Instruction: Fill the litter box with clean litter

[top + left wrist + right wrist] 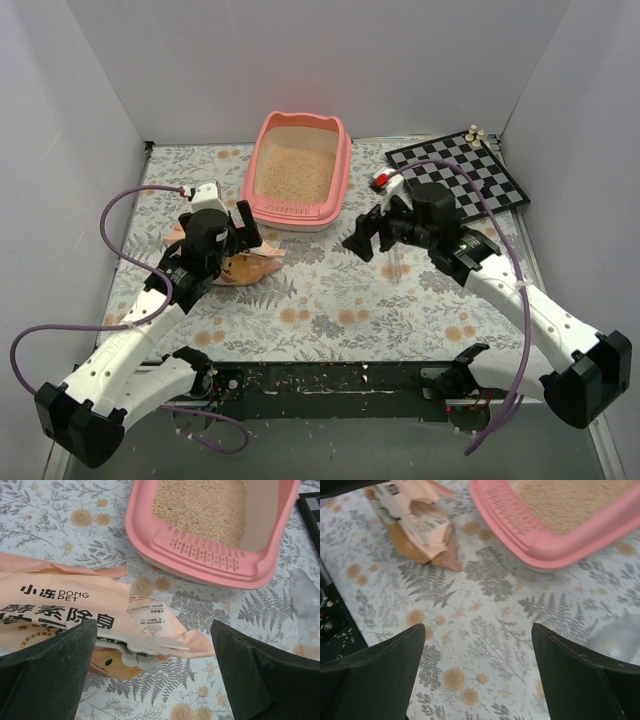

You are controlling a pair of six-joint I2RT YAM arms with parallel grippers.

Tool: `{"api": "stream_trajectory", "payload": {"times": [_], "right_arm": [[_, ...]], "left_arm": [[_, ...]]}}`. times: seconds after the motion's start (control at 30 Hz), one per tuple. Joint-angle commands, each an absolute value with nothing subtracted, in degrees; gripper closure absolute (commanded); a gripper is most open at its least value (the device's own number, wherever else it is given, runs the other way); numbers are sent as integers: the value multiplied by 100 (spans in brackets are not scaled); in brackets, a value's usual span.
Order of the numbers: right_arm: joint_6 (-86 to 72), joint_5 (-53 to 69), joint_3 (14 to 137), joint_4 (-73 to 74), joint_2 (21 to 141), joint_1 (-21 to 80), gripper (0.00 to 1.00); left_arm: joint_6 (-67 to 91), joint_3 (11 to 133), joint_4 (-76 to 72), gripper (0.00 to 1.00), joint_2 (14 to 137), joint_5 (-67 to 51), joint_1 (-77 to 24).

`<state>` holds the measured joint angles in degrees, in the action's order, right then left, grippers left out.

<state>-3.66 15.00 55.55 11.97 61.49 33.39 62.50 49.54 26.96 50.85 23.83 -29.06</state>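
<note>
The pink litter box (346, 165) stands at the back centre, with pale beige litter (295, 172) covering its floor. It also shows in the left wrist view (200, 555) with its litter (200, 507), and in the right wrist view (520, 525). My left gripper (243, 228) is open and empty, well above the orange-tan litter bag (60, 605), just in front of the box's slotted ledge. My right gripper (366, 236) is open and empty above the floral cloth, to the right of the box's front.
The crumpled bag (250, 266) lies flat to the left of centre. A clear plastic scoop (304, 592) lies on the cloth near my right gripper. A chessboard (470, 172) with small pieces sits at the back right. White walls enclose three sides.
</note>
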Motion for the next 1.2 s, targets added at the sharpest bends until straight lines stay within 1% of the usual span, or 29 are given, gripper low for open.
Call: {"api": "stream_trajectory", "payload": {"times": [0.0,0.13,0.27,0.37,0.47,0.57,0.63,0.8,1.03,1.17], "right_arm": [[377,2153,6388,1203,6801,4286,6],[965,1593,7275,1616,7723,5184,7],[1554,994,7987,1810,8532,5756,7],[1933,879,8392,1767,9095,5967,7],[2188,844,8691,1609,9570,6090,7],[2381,782,8929,1381,10053,6205,7],[2478,712,9000,1135,10238,6310,7],[2672,606,9623,1107,10748,6504,6],[2900,343,10370,1186,11346,6653,6],[2936,264,10529,1204,11592,6653,7]], "left_arm": [[6416,5054,2690,2,5229,2935,-2778],[6530,5045,2514,2,5361,2647,-2304],[6600,5124,2373,2,5563,2085,-1558],[6714,5220,2294,2,5756,1487,-811],[6951,5186,2146,2,5792,1319,-274],[7346,4940,1908,2,5704,741,490],[7575,4704,1732,2,5617,484,763],[7620,4018,1231,2,5160,685,914],[7734,3990,1231,2,5133,414,1116],[7778,3920,1178,2,5028,308,1134]]}}
